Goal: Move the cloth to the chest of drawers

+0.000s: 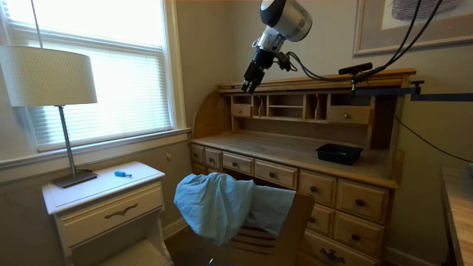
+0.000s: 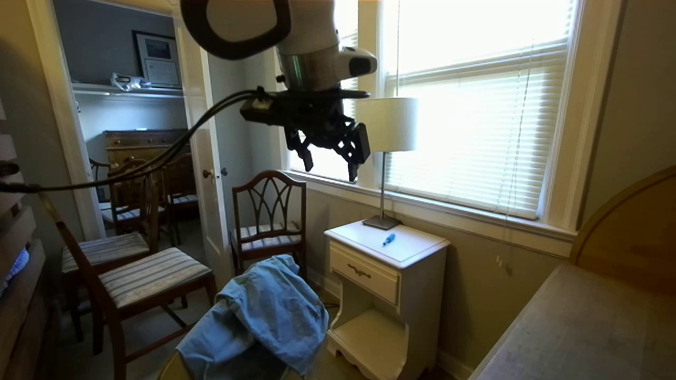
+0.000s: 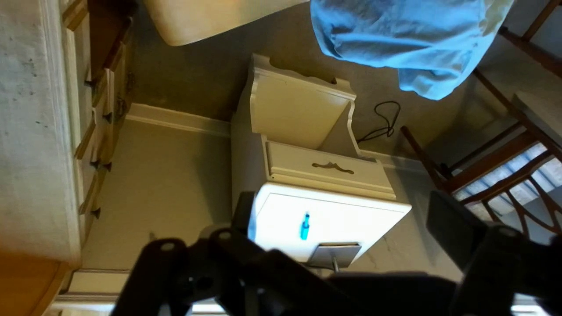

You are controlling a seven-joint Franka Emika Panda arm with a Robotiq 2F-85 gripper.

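Note:
The light blue cloth [image 1: 218,207] hangs limp and wrinkled over the back of a wooden chair [image 1: 305,214]. It also shows in an exterior view [image 2: 274,311] and at the top right of the wrist view [image 3: 395,35]. The chest of drawers [image 1: 258,143], a light-brown roll-top desk, stands behind the chair. Its top also shows in an exterior view [image 2: 586,327] and at the left of the wrist view [image 3: 30,131]. My gripper [image 2: 330,171] is open and empty, high above and apart from the cloth. In an exterior view the gripper [image 1: 248,90] appears in front of the desk's upper edge.
A black tray [image 1: 339,154] sits on the desk top. A white nightstand [image 2: 364,269] holds a lamp [image 2: 383,179] and a small blue tool [image 2: 388,239]. Dark wooden chairs [image 2: 269,211] stand near the doorway. A camera bar [image 1: 391,91] and cables reach across the desk's upper right.

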